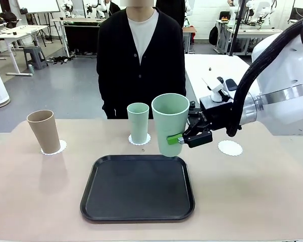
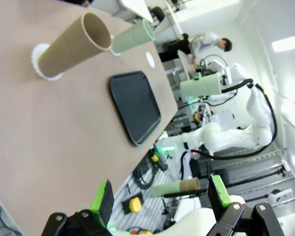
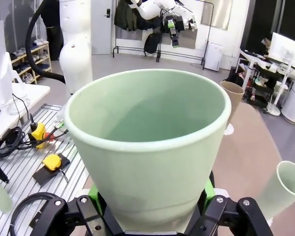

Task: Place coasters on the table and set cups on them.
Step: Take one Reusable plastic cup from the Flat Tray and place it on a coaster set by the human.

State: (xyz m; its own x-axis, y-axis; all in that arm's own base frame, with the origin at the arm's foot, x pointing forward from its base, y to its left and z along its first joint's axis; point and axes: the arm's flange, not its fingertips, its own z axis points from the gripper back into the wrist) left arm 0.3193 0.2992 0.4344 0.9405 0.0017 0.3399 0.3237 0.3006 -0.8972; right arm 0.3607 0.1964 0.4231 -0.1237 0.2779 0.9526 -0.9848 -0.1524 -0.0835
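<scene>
Beige worktop (image 1: 272,201) is carrying one bare coaster (image 1: 230,147), lying to the right of my right end effector (image 1: 181,139), seemingly slightly farther back. I am holding it clamped on an upright mint cup (image 1: 170,123) above the tray (image 1: 138,189); my left end effector (image 2: 160,196) is hanging open, holding nothing.

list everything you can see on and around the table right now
brown cup: one, light brown, on a coaster at the table's left
mint cups: two, pale mint green; one on the middle coaster, one held above the tray's far edge
coasters: three, white, scalloped; left and middle under cups, right one bare
tray: one, black, centre near side
table: one, beige-tan
person: one, black cardigan, standing at far side
right gripper: shut on the held mint cup
left gripper: open, holding nothing, off the table's edge
</scene>
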